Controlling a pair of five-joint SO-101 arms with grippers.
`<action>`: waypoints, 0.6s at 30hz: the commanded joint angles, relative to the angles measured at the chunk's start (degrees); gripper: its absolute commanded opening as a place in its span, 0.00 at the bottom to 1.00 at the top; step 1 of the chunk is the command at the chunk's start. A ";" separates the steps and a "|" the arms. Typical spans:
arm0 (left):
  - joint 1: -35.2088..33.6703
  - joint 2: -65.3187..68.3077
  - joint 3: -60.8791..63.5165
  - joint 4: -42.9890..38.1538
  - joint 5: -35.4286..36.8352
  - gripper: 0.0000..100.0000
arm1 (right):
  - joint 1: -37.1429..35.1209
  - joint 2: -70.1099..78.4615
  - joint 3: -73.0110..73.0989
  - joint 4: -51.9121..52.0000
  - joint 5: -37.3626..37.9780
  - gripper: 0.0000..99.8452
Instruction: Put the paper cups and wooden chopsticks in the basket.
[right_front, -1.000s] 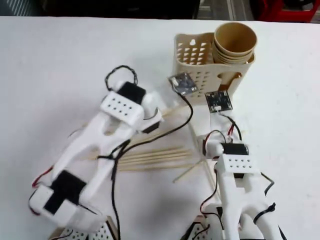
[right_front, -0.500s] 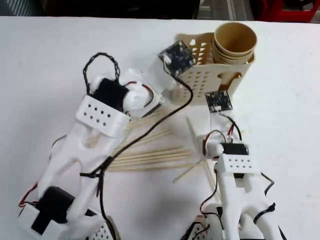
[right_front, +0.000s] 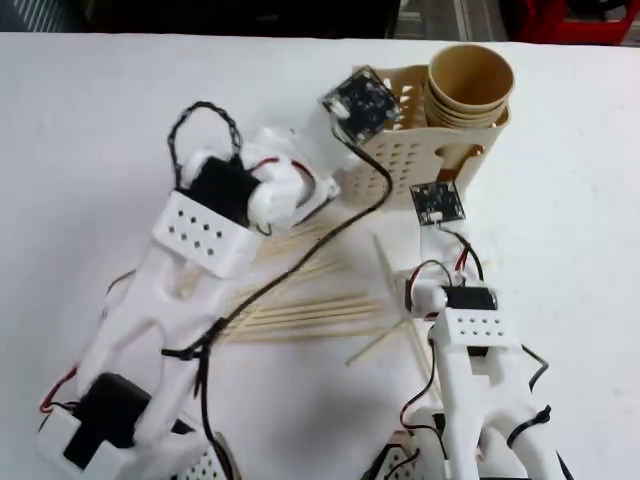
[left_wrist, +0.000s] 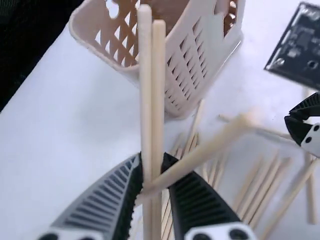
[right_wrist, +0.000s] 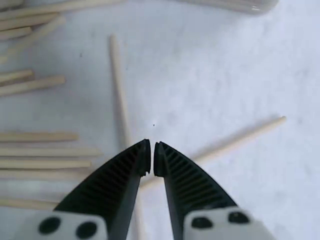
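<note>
The held chopsticks (left_wrist: 151, 100), smooth pale wooden rods, stand pinched in the left gripper (left_wrist: 152, 167). It has lifted off the table (right_front: 100, 120) and swung toward 1 o'clock, up to the perforated plastic basket (right_front: 390, 165), so dropping them in looks next. Stacked paper cups (right_front: 470, 75) already sit inside. Loose chopsticks (right_front: 300, 315) lie scattered at the basket's 7 o'clock. The right gripper (right_wrist: 151, 152) hovers closed and empty.

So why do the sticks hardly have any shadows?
In the high view the white table is evenly bright, with only soft grey shade beside the arms; in the right wrist view the loose chopsticks cast faint, soft-edged shadows, so the light is probably spread out from above.
</note>
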 joint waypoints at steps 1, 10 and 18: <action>2.95 -3.56 -3.60 -5.98 1.85 0.02 | 0.31 -1.27 -2.64 -0.57 0.00 0.03; 3.74 -3.21 -9.58 -14.51 8.70 0.02 | 0.31 -1.27 -2.64 -0.57 0.00 0.03; 5.58 -3.03 -15.47 -19.16 10.46 0.02 | 0.22 -1.27 -2.64 -0.57 0.00 0.03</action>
